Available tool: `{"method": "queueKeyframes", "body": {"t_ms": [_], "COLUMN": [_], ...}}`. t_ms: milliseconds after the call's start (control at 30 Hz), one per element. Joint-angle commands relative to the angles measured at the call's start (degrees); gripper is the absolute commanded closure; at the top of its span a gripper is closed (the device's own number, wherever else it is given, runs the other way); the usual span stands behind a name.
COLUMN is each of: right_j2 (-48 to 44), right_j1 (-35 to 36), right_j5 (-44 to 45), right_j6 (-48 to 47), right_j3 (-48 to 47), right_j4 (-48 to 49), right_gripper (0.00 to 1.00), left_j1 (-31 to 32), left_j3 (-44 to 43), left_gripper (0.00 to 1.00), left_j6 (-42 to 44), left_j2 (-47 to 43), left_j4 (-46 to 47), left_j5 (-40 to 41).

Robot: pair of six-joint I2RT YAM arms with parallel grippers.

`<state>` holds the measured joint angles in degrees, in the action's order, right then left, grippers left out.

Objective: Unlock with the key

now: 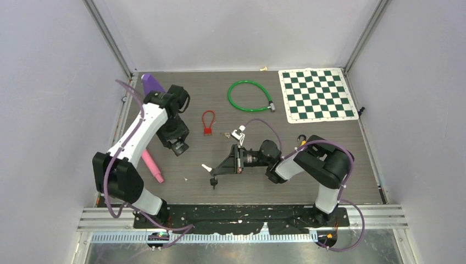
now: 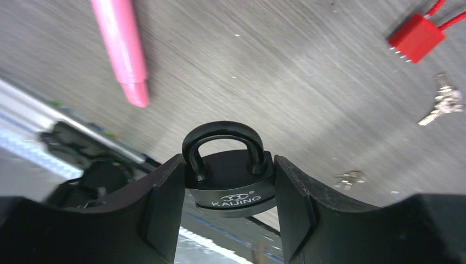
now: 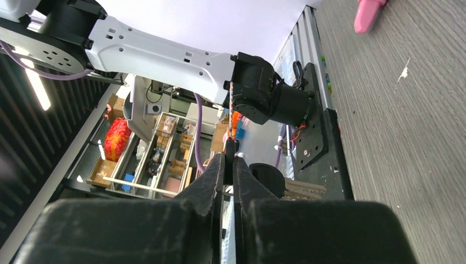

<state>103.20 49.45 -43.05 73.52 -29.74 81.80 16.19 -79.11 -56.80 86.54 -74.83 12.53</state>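
Note:
A black padlock marked KAIJING, its shackle closed, sits clamped between the fingers of my left gripper. In the top view this gripper hangs over the left middle of the table. My right gripper is shut on a thin dark key, held well above the table's front centre, to the right of and nearer than the padlock. In the right wrist view the jaws are pressed together, and the key's black head shows just beyond them. Padlock and key are apart.
A red cable lock, loose keys and a green cable lock lie mid-table. A checkerboard is at the back right, a purple object at the back left, and a pink marker by the left arm.

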Motion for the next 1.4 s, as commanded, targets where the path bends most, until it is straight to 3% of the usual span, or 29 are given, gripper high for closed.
{"method": "queueKeyframes", "body": {"t_ms": [0, 167, 633, 867, 1367], "right_j2": [0.61, -0.45, -0.38, -2.2, -6.08], "right_j1": [0.47, 0.48, 1.17, 1.17, 1.17], "right_j5": [1.46, 2.2, 5.8, 7.21, 8.42], "right_j6": [1.6, 0.55, -2.47, -5.91, -7.95], "right_j3": [-2.0, -1.38, -4.95, -7.54, -8.86], "right_j4": [3.9, 2.08, -3.81, -11.03, -15.11], "right_gripper": [0.94, 0.95, 0.94, 0.94, 0.95], "left_j1": [4.8, 4.91, 4.95, 4.91, 5.0], "left_j3": [-9.71, -15.35, -11.63, -12.42, -12.17], "left_gripper": [0.9, 0.88, 0.88, 0.88, 0.9], "left_j6": [-0.91, -2.42, -0.85, -1.37, -1.9], "left_j2": [5.94, 13.09, 5.97, 3.07, 1.29], "left_j4": [-15.46, -22.51, -12.74, -12.42, -10.93], "left_j5": [18.47, 19.39, -7.21, -11.12, -12.31]}}
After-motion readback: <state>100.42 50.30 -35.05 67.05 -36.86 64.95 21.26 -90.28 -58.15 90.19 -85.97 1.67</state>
